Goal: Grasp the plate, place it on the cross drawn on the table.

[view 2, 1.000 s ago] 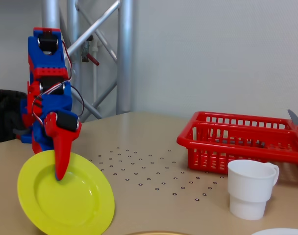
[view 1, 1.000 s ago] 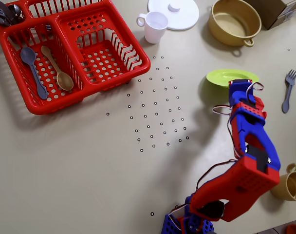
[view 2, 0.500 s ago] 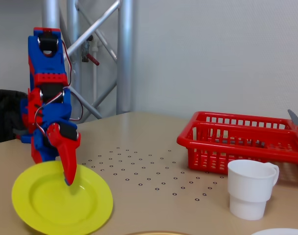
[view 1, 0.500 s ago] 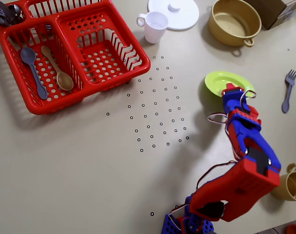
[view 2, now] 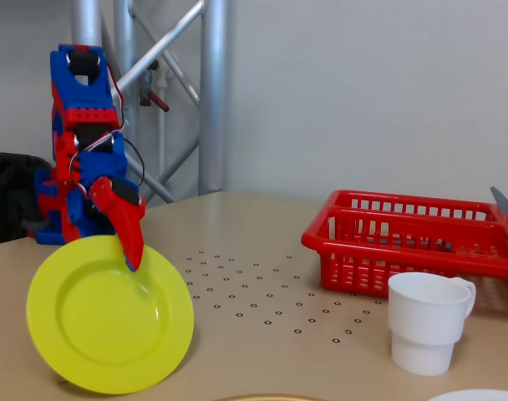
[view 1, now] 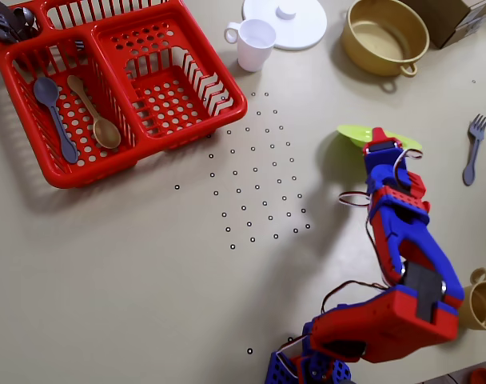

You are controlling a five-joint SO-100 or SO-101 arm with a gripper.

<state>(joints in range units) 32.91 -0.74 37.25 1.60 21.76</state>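
While gripper (view 2: 134, 255) clamps its top rim, yellow plate (view 2: 109, 326) stands near-upright on edge, hollow face toward fixed camera

The round yellow-green plate (view 2: 110, 322) stands tilted on edge — lower rim near the tabletop.

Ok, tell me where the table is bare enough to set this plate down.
Bare table lies below the red rack and left of the arm, in the overhead view. The dotted patch between the rack and the yellow-green plate is also free. It is crowded along the top edge: white cup, white lid, tan pot.
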